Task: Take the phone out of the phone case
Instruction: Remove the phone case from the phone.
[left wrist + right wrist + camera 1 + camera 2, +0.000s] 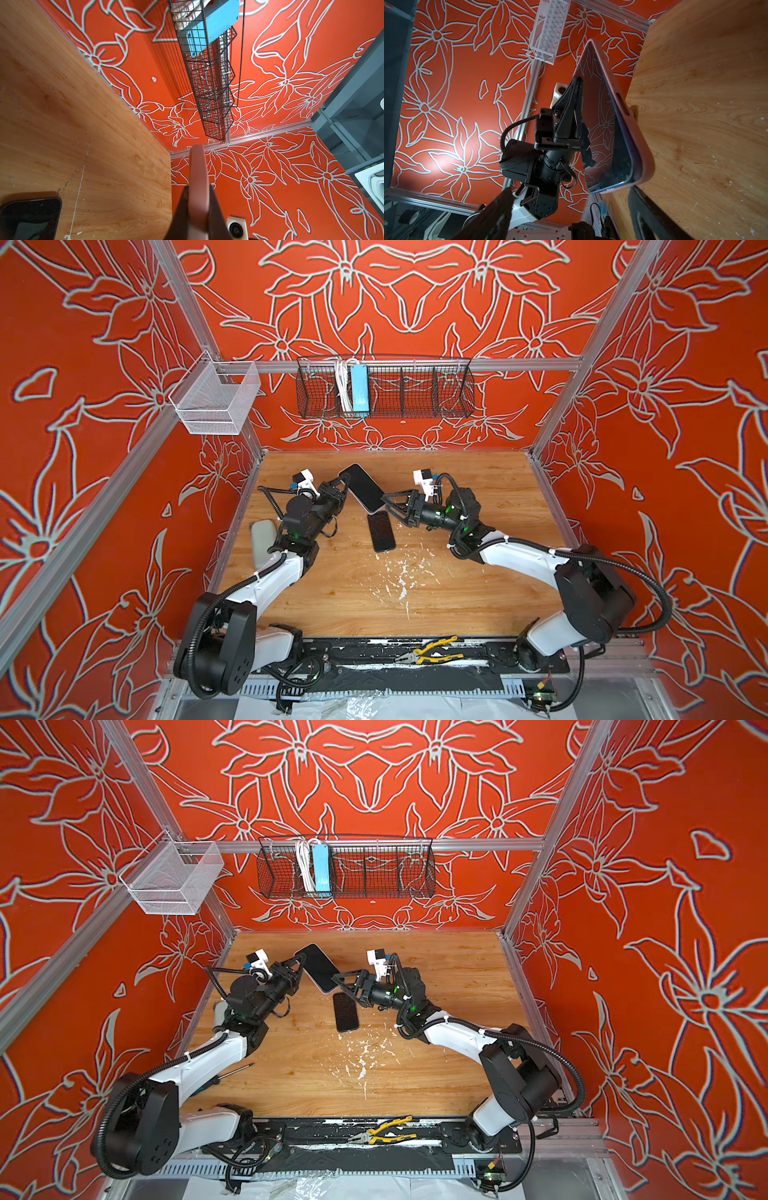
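My left gripper (344,480) is shut on one long edge of the dusty-pink phone case (640,145) and holds it tilted above the back of the table. The phone (365,488) sits inside the case, its dark screen facing up in both top views. In the left wrist view the case's pink edge (198,176) runs between the two dark fingers. My right gripper (390,509) is open at the phone's lower end; in the right wrist view its fingers (643,209) stand just short of that end, not touching it.
A second black phone (381,532) lies flat on the wooden table (478,593) below the held one. A pale grey slab (263,541) lies at the left edge. Yellow-handled pliers (432,651) rest on the front rail. A screwdriver (235,1071) lies front left. Wire baskets (384,387) hang on the back wall.
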Controlling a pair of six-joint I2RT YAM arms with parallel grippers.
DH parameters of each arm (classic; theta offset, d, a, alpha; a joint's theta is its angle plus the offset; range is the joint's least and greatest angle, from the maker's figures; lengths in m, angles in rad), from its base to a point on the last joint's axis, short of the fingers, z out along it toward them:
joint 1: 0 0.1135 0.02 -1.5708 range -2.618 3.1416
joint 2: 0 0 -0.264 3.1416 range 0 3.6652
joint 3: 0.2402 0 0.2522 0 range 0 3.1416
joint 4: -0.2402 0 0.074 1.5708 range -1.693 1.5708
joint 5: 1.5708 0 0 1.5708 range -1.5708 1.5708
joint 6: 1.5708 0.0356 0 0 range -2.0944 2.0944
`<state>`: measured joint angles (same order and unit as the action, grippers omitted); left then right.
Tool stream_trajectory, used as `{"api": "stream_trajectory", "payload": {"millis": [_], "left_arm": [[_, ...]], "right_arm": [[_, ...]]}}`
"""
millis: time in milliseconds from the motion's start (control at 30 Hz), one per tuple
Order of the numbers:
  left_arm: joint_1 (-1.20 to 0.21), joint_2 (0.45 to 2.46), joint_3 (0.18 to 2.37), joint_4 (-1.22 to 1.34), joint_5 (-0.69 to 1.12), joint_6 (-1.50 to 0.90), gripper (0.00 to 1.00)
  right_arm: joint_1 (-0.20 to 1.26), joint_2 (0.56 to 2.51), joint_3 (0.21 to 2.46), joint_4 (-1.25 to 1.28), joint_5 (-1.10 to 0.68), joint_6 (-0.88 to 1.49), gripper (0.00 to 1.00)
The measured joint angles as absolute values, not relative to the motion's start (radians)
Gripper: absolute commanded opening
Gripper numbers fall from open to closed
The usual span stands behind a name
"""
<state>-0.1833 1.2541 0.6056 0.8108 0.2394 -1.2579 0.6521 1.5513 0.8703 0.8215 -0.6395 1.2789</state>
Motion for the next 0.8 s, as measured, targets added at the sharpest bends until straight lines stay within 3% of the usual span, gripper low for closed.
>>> {"api": "stream_trajectory", "payload": {"millis": [800], "left_arm": [[-0.196, 1.274, 0.606, 0.825, 0.228, -1.257, 0.00]], "right_arm": [[0.652, 1.520, 0.870, 0.812, -0.641, 1.286, 0.88]]}}
